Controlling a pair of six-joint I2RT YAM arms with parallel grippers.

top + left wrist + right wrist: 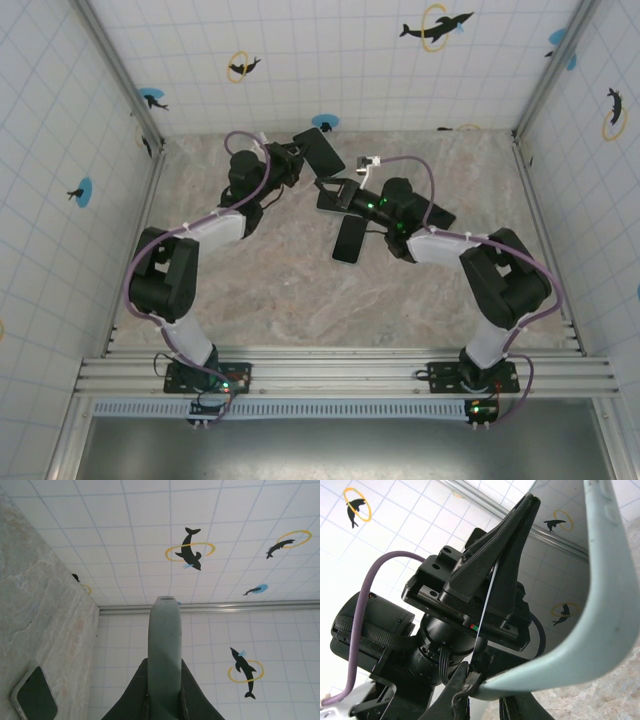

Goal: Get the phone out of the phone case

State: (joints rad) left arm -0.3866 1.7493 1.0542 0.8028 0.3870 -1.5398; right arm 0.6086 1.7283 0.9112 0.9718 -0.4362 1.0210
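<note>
Curving pale green phone case (600, 605) in right tool (481, 694), contents unclear.

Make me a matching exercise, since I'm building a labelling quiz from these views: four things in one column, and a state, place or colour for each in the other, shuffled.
Things:
1. left gripper
2. right gripper
3. dark phone
4. cable on the left arm

States:
A. purple
B. shut on a bent pale green case
C. lying flat on the marble table
D. shut on a straight pale green piece seen edge-on

Pairs: 1-D, 2-B, 3-C, 4-A.
</note>
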